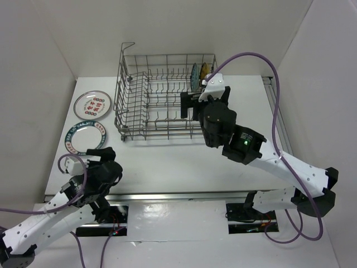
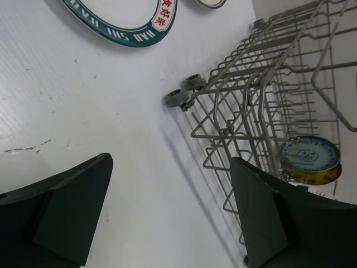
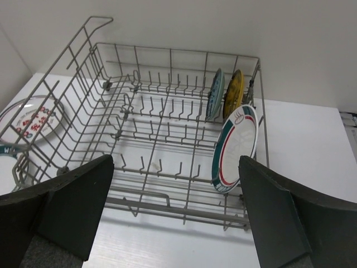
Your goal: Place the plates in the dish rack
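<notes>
White table (image 1: 167, 162), white walls on three sides. Large grey wire dish rack (image 1: 146, 106) stands centrally toward the far edge. Three plates stand on edge at its right end: a small teal round plate (image 3: 215, 94), a small yellow-brown round plate (image 3: 235, 92) just beside it, and nearer, a larger white plate with green rim and red ring (image 3: 235, 146), apparently leaning; wire obscures its seating. Two plates lie flat by the left edge: a white plate with red marks (image 1: 92, 104) toward the far-left corner and a green-rimmed lettered plate (image 1: 86, 137) nearer. Right gripper (image 3: 174, 167) hangs over the rack's right end, jaws apart, empty. Left gripper (image 2: 170, 167) is low by the near-left corner, jaws apart, empty.
</notes>
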